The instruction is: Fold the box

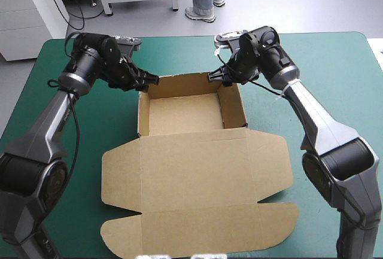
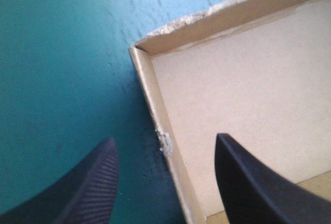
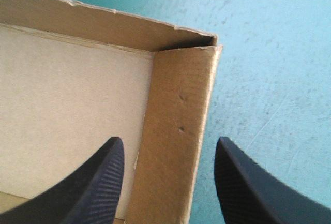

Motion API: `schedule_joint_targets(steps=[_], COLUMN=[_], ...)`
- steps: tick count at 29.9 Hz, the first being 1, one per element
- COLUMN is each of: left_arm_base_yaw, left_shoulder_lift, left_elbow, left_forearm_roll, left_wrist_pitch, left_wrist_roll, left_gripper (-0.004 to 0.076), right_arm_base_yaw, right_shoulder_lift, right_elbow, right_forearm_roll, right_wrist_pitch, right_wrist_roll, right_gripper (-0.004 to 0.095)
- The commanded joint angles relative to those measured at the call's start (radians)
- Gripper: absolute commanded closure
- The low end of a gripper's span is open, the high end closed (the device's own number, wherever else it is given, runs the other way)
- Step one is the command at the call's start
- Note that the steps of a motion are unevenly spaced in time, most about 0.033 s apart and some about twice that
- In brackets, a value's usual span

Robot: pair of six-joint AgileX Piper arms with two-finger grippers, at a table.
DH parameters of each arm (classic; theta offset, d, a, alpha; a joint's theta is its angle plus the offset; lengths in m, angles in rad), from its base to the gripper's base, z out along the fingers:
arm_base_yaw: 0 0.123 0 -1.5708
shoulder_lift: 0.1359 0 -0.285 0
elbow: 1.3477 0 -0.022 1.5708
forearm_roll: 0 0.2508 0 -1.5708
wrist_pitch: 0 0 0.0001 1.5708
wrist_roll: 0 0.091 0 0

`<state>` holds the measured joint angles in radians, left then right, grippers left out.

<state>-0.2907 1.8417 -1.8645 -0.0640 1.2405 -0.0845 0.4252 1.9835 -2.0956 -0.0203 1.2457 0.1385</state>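
Brown box [image 1: 197, 169] is seen mid-frame as an open tray (lid laid flat below).
Its upper corners are straddled by the left gripper [image 1: 149, 81] and right gripper [image 1: 214, 76], fingers spread wide.

One camera high behind, two close at the wrists.
The high view looks forward and down over the whole teal-green table cover [image 1: 335, 91]. Each wrist view looks steeply down, very near, at one far corner of the open brown cardboard box [image 1: 185, 112]; the high view shows both corners.
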Motion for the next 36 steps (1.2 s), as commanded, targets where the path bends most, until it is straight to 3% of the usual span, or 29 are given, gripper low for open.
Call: schedule_joint_targets(steps=[1, 13, 18, 23, 36], left_arm_base_yaw=[-0.001, -0.003, -0.003, -0.003, -0.003], left_shoulder_lift=[-0.154, -0.470, -0.596, -0.738, -1.242], left_elbow=[-0.066, -0.095, -0.014, 0.218, 1.075], left_forearm_roll=[0.033, 0.121, 0.107, 0.107, 0.087], left_wrist_pitch=[0.051, 0.051, 0.051, 0.025, -0.330], left_wrist_roll=[0.004, 0.049, 0.108, 0.108, 0.093], left_gripper=[0.0321, 0.0321, 0.0321, 0.0321, 0.0321], right_arm_base_yaw=[-0.006, -0.006, -0.006, -0.006, -0.008], right_shoulder_lift=[-0.144, -0.309, -0.309, -0.270, -0.020], right_elbow=[-0.032, -0.032, -0.030, -0.011, 0.020], right_forearm_roll=[-0.006, 0.007, -0.016, -0.049, -0.104], right_wrist_pitch=[0.006, 0.006, 0.006, 0.006, 0.006], right_wrist_roll=[-0.012, -0.012, -0.015, -0.015, -0.015], right_gripper=[0.0413, 0.0413, 0.0413, 0.0413, 0.0415])
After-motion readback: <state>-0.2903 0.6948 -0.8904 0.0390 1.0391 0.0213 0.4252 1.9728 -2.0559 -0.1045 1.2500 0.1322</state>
